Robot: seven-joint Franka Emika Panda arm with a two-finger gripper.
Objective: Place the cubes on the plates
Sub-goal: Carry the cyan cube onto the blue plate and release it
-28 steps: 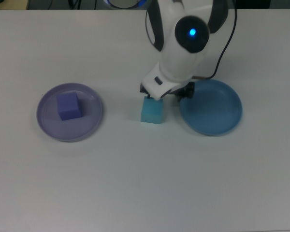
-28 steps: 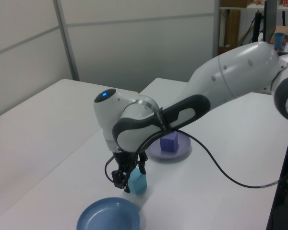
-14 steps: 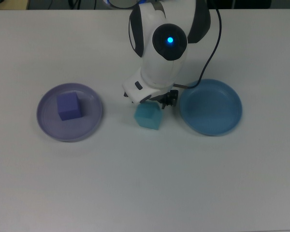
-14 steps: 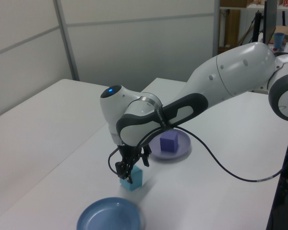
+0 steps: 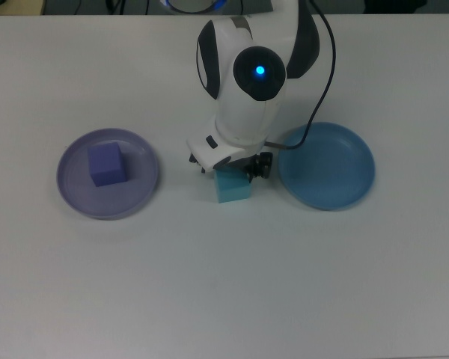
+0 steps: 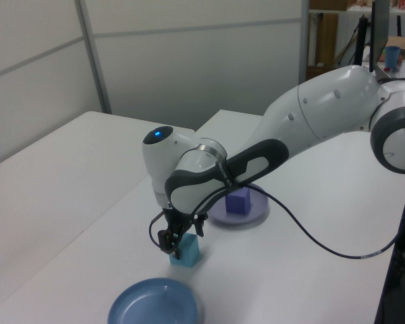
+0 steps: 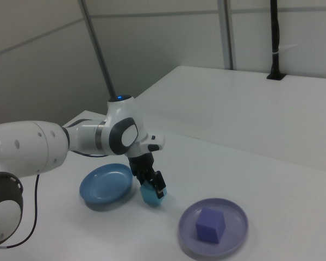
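Turquoise cube (image 5: 233,187) directly under gripper (image 5: 230,170) — between plates, on table (image 5: 224,284).

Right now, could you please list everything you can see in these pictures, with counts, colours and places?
Table: one, white, under everything.
Purple plate: one, pale lavender, at the top view's left.
Purple cube: one, purple-blue, on the purple plate.
Blue plate: one, medium blue, at the top view's right, nothing on it.
Turquoise cube: one, on the table between the plates, beside the blue plate.
Cable: one, black, hanging from the arm.
Arm: one, white and grey.
Gripper: one, black, down at the turquoise cube.
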